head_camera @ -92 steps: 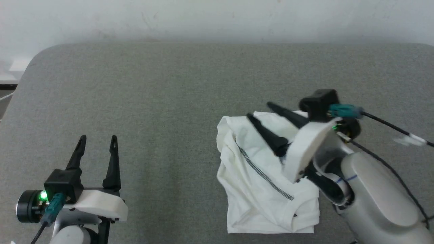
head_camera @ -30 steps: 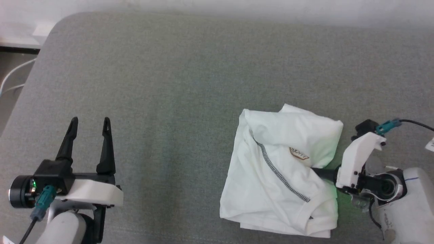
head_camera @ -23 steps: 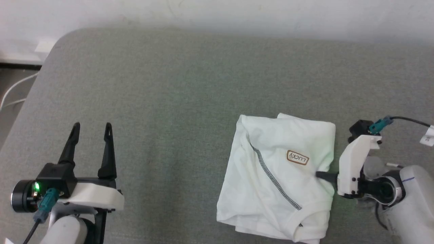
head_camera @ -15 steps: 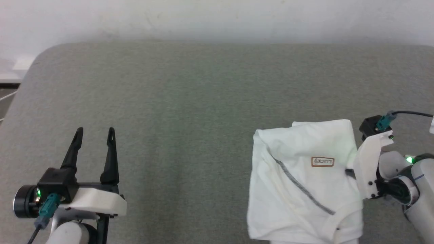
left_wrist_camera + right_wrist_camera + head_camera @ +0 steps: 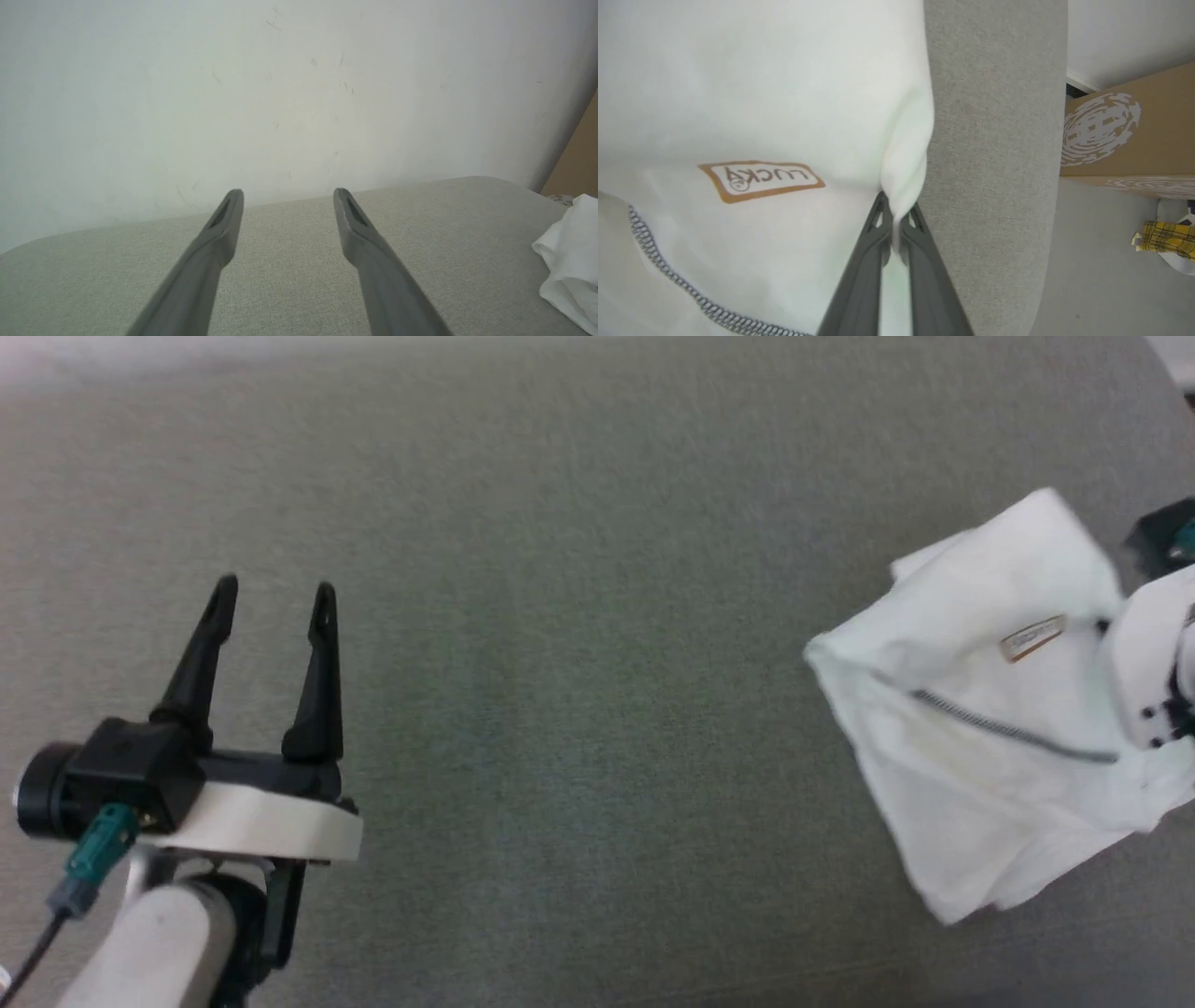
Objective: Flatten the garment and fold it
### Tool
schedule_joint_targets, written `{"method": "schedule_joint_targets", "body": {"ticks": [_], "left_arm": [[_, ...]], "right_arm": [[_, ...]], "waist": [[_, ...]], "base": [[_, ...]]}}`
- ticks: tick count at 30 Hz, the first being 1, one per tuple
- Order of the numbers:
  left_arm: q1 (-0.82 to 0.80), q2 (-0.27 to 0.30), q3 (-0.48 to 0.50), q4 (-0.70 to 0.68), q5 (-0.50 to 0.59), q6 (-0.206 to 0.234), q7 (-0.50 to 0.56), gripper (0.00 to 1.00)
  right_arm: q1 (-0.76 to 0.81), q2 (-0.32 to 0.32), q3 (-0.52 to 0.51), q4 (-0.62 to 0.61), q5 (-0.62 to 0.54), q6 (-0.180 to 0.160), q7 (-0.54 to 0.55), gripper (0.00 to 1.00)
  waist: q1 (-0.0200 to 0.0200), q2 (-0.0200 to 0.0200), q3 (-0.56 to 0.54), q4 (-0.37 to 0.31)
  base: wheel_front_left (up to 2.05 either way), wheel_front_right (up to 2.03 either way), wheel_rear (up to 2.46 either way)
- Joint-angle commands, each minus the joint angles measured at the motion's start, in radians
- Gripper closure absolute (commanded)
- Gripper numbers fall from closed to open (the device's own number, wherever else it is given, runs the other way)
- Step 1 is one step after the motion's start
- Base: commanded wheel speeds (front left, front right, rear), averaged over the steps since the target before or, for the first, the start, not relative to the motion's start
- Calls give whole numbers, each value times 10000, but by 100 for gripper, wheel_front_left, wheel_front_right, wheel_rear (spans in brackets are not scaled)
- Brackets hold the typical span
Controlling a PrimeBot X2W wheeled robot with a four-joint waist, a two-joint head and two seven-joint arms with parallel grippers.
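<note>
The white garment (image 5: 980, 728) lies bunched at the right of the grey table, its grey zigzag seam (image 5: 1008, 728) and tan label (image 5: 1032, 639) facing up. In the right wrist view my right gripper (image 5: 895, 215) is shut, pinching a fold at the garment's (image 5: 761, 93) edge just right of the tan label (image 5: 761, 179). Its white mount (image 5: 1153, 663) shows at the right edge of the head view, fingers hidden by cloth. My left gripper (image 5: 274, 602) hovers open and empty at the lower left, far from the garment (image 5: 567, 261).
The grey padded table (image 5: 560, 663) stretches between the two arms. Past the table's edge in the right wrist view stand a brown cardboard box (image 5: 1129, 135) and a yellow checked item (image 5: 1164, 238) on the floor. A white wall (image 5: 280, 93) rises behind the table.
The head camera has swung, shifting the whole picture. My right gripper, open over the garment at first, has closed on its right edge and tugged it rightward, turning it.
</note>
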Motion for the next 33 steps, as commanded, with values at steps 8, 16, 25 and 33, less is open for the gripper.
{"method": "schedule_joint_targets", "body": {"ticks": [8, 16, 25, 33], "left_arm": [[-1325, 318, -56, -642, 375, -193, 415, 0], [-1536, 560, 79, -734, 438, -189, 533, 0], [-1291, 341, -12, -193, 288, -161, 220, 0], [-211, 25, -17, 590, -38, 89, -213, 0]], "right_arm": [[-1177, -610, -1444, 2194, -1406, -23, -2725, 100], [-1934, -53, -2731, 3720, -3034, -23, -4265, 34], [-1811, 157, -4066, 4743, -5037, -23, -5792, 0], [-243, 253, -4423, 4261, -5777, -23, -7371, 0]], "waist": [[-1, 0, 3232, -1117], [-1, 0, 3661, -1169], [-1, 0, 2655, -1108], [-1, 0, 887, -846]], "base": [[0, 0, 0], [0, 0, 0], [0, 0, 0], [0, 0, 0]]}}
